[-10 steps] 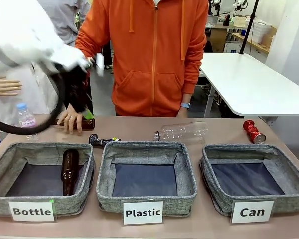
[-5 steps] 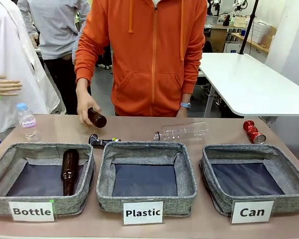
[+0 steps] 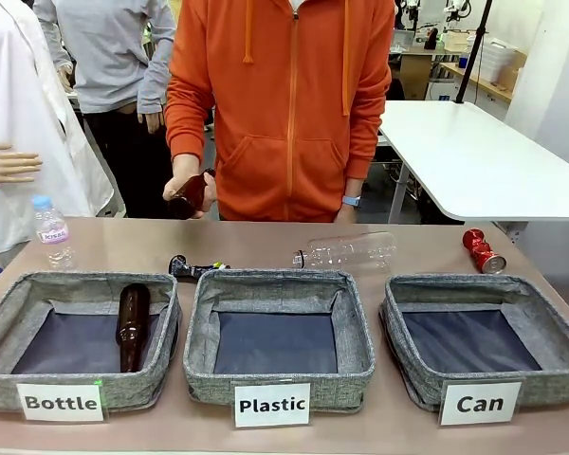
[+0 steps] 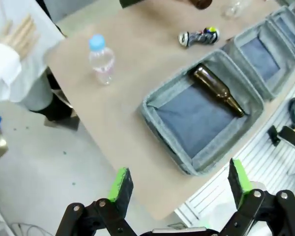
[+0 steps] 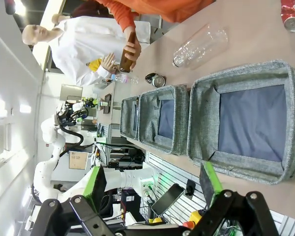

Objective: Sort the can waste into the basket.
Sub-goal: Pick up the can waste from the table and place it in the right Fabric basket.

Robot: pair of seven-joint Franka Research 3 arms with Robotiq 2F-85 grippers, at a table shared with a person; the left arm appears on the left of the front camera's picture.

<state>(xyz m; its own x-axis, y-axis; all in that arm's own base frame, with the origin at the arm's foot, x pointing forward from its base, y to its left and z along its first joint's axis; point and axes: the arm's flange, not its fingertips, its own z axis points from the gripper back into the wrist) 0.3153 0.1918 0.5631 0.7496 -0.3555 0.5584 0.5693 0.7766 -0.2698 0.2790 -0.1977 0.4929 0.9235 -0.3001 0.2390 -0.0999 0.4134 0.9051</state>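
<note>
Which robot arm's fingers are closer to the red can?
Right. The right fingers hover near the Can basket, red can just past it. The left fingers hover by the Bottle basket, far end.

Left arm has pulled back from the far-left of the desk, where it hung a second ago. Its end effector is now up high, off the desk's near-left edge, jaws wide. Person's hand has lifted the brown bottle off the desk, and it's now at waist height against the orange hoodie.
</note>
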